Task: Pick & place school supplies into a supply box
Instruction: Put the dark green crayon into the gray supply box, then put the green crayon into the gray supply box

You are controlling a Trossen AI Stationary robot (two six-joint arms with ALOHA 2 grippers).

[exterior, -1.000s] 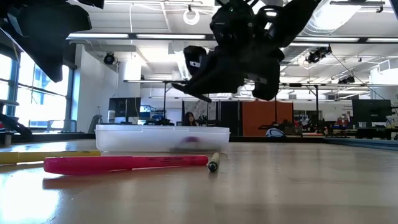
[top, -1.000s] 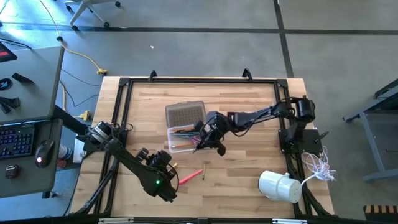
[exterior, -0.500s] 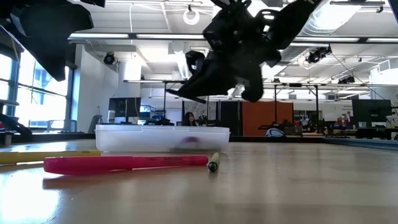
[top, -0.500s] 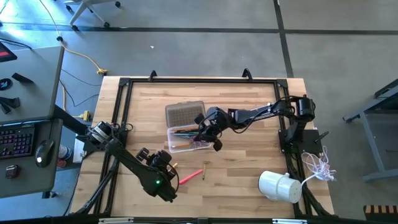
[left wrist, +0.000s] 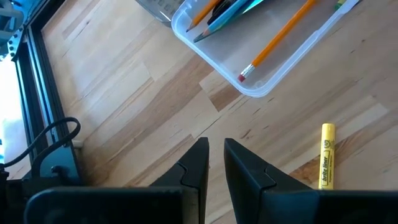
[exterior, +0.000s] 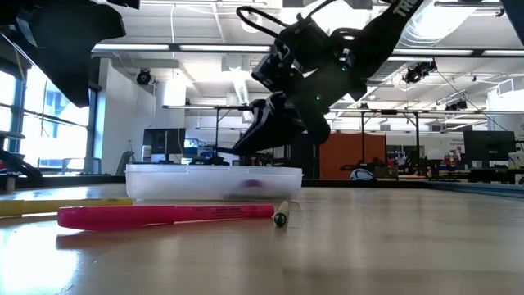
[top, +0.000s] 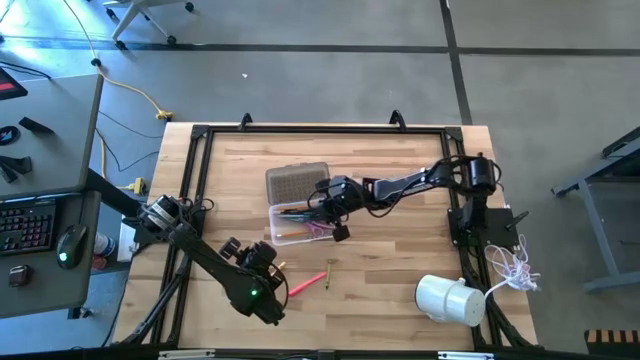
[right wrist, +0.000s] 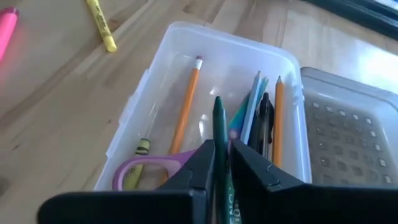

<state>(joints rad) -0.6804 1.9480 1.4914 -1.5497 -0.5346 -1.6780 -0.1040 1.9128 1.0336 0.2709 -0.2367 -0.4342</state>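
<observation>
A green pen [right wrist: 219,134] is being held clamped in the right claw [right wrist: 221,163] directly above the open supply box [right wrist: 147,81], which is sitting near the middle of the wooden table [top: 400,270]. In the high view the right claw [top: 328,207] is being reached across from the right side of the table to the box [top: 277,238]. Inside the box an orange pencil [right wrist: 186,106], purple-handled scissors [right wrist: 127,171], a second orange pencil [right wrist: 278,118] and several dark and blue-green pens are lying lengthwise. The ribbed grey lid [top: 297,181] is lying on the table touching the box's far side. A pink marker [exterior: 164,215] and a yellow highlighter [left wrist: 326,155] are lying on the table outside the box, on the side nearer the left arm. The left claw [left wrist: 214,149] is being held above the bare table near the box's rounded corner, its fingers nearly together and gripping nothing. A white cylinder [top: 448,299] is lying near the table's right front corner.
</observation>
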